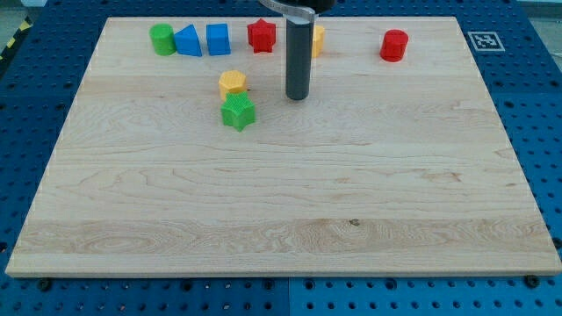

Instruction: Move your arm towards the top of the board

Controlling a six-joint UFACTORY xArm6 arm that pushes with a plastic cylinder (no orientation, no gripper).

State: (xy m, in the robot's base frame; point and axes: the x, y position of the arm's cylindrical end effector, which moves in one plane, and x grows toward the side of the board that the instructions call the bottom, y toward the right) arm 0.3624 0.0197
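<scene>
A wooden board fills the view, and the arm's straight dark rod stands upright with its tip on bare wood in the upper middle, holding nothing and touching no block. A yellow block and green star sit near its left; a yellow block is half-hidden behind the rod, in a top row with a green cylinder, blue triangle, blue cube, red star and red cylinder. The rod looks stiff and has nothing to grasp, and the small blocks would likely slide easily if nudged on the way up.

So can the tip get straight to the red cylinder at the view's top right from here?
Probably yes: my tip has bare board between it and the red cylinder; the yellow block behind the rod sits off that line.
</scene>
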